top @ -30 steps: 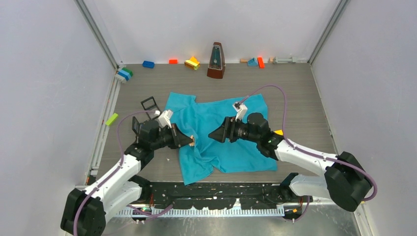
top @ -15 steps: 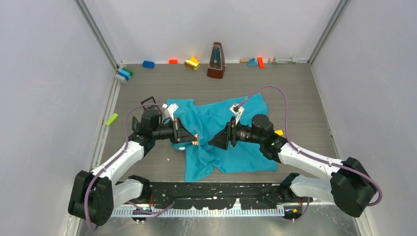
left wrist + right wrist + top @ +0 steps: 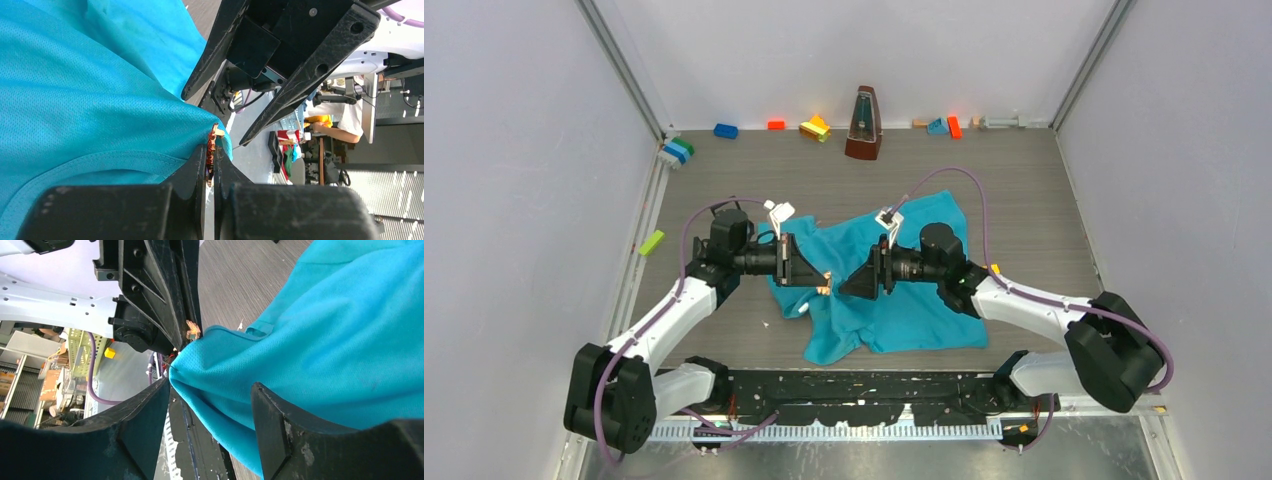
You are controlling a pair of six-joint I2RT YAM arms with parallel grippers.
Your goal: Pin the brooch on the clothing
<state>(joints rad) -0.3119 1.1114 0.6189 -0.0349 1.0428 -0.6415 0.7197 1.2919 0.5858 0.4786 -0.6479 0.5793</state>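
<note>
The shirt (image 3: 899,310) lies rumpled in the middle of the table (image 3: 1034,200), a little toward the near edge. One fold of it is raised between the two claws, which face each other almost nose to nose.

The left claw (image 3: 817,282) is pinched nearly shut on the brooch (image 3: 212,146), a small copper-coloured piece held edge-on at the fingertips. In the left wrist view the raised fold touches the brooch and lies behind it. Whether the pin is open, or has entered the cloth at all, cannot be told. The right claw (image 3: 211,385) stands wide, with a finger on each side of the fold, and nothing is clamped in it.

Pinning seems to be just starting, and several things could spoil it.

- **Loose cloth:** The fabric is soft and unsupported. If the right claw closes on too little of it, or on the hem alone, the fold may slide out and fall away from the brooch.
- **Cloth giving way:** The brooch is held by a thin edge. A push against slack cloth may only shove the fold back, so the pin never goes through.
- **Brooch twisting:** The same push could turn the brooch in the grip or knock it out onto the table.
- **Collision:** The claws are very close. If the right claw closes or moves forward, it may strike the left fingers (image 3: 172,315) or the brooch itself.
- **Dragging:** Pulling the fold sideways could drag the whole shirt across the table without tightening the cloth.
</note>
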